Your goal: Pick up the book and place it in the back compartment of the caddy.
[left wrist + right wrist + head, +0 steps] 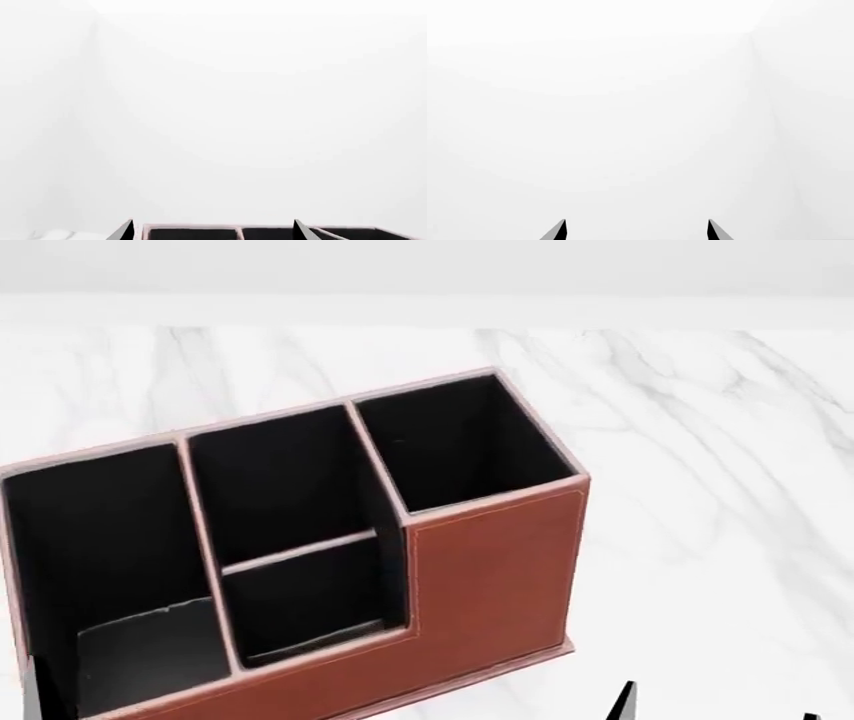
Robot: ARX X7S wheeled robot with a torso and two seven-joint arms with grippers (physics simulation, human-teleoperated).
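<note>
Caddy point(494, 570): reddish-brown organiser with stepped wall, black lining and pale stitched rims, standing on the white marble tabletop point(721, 440), toward its near left part in the head view.
Writing: no brand, label or lettering can be read on any surface.
Back compartment point(310, 600): rear pocket of the middle pair, behind the small front pocket and its divider, between the wide left pocket and the tall right pocket.
Book: not visible in any view; its place cannot be told.
Left gripper point(212, 231): only two dark fingertips show, spread apart, with the caddy's rim just beyond them in the left wrist view.
Right gripper point(636, 231): two dark fingertips, spread apart, nothing between them, facing a plain white wall; in the head view its tips show at the near edge, right of the caddy and apart from it.
</note>
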